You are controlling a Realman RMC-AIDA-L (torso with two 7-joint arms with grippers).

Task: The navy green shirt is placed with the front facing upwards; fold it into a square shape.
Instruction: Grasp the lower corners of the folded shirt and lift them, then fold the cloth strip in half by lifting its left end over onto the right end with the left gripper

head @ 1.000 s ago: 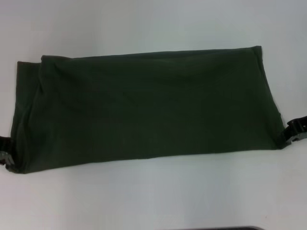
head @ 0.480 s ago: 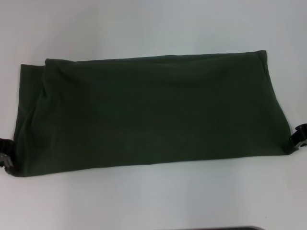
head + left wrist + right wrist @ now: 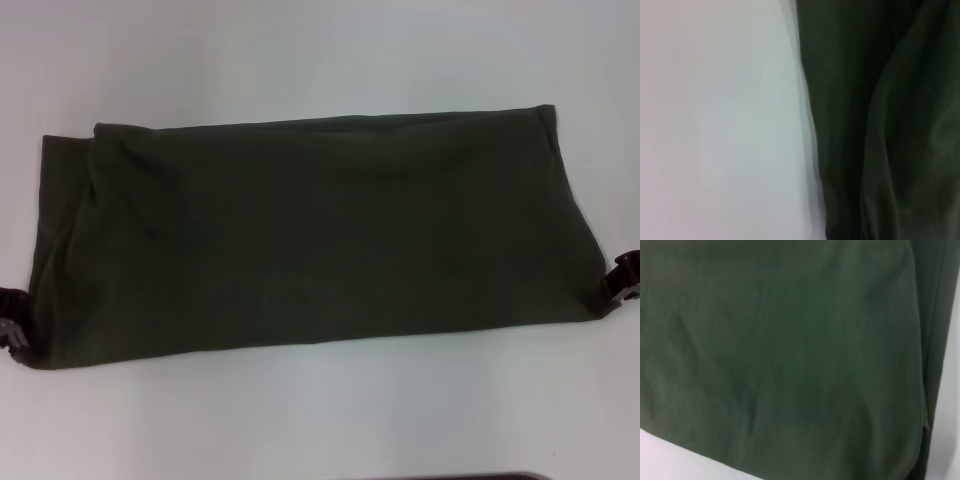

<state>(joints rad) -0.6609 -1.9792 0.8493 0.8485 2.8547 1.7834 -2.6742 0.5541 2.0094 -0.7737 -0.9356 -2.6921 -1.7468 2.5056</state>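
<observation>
A white bench (image 3: 320, 60) carries the dark olive-green cotton shirt (image 3: 310, 240), folded into a long band across its centre. Soft and limp, it likely handles best pinched at corners. Left pincer (image 3: 10, 318) at 8 o'clock, right pincer (image 3: 622, 280) at 4; both are closed and appear to grip the shirt.
</observation>
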